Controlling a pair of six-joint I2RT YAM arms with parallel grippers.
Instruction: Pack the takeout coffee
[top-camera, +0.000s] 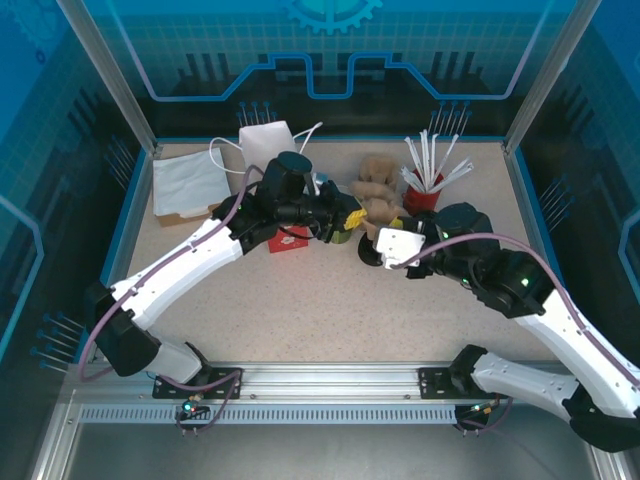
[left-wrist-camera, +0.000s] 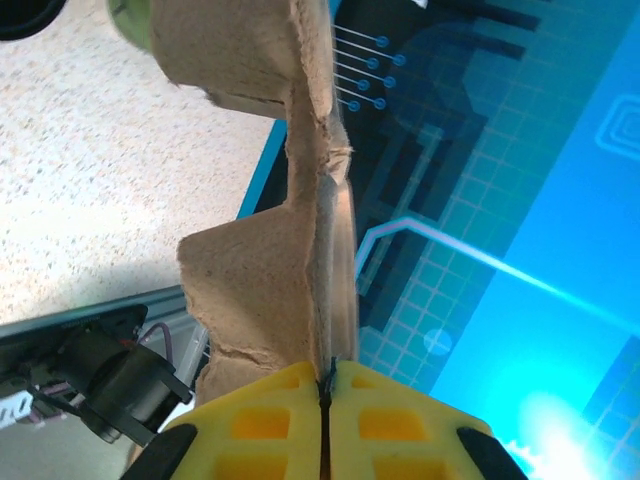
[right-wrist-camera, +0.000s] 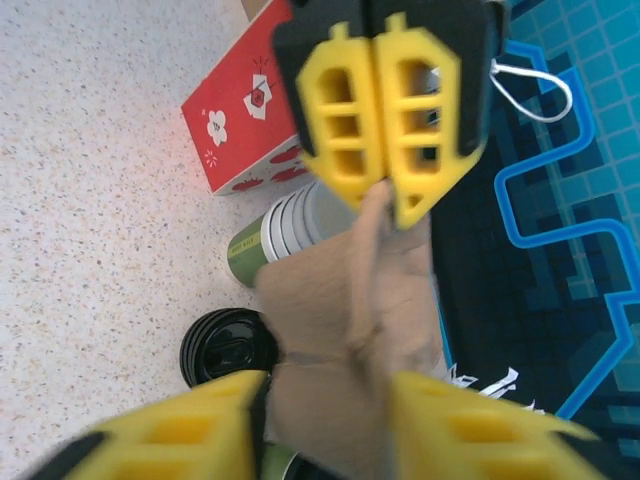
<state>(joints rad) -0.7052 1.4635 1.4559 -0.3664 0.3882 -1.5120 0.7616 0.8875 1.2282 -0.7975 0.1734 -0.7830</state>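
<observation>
The takeout coffee cup (right-wrist-camera: 268, 236), white with a green band, sits by the table beneath the brown cardboard carrier (right-wrist-camera: 350, 330); its black lid (right-wrist-camera: 226, 346) lies flat beside it. In the top view the cup (top-camera: 341, 236) shows as a green patch under my left gripper (top-camera: 352, 218). The left gripper (left-wrist-camera: 326, 378) is shut on the thin edge of the carrier (left-wrist-camera: 255, 275), and from the right wrist its yellow fingers (right-wrist-camera: 350, 130) pinch the carrier's top. My right gripper (right-wrist-camera: 325, 392) stands open, its fingers either side of the carrier's lower part.
A red printed box (right-wrist-camera: 245, 135) lies just left of the cup. A red cup of white straws (top-camera: 424, 190) stands at the back right. A white paper bag (top-camera: 265, 142) and folded napkins (top-camera: 188, 182) are at the back left. The near half of the table (top-camera: 320, 310) is bare.
</observation>
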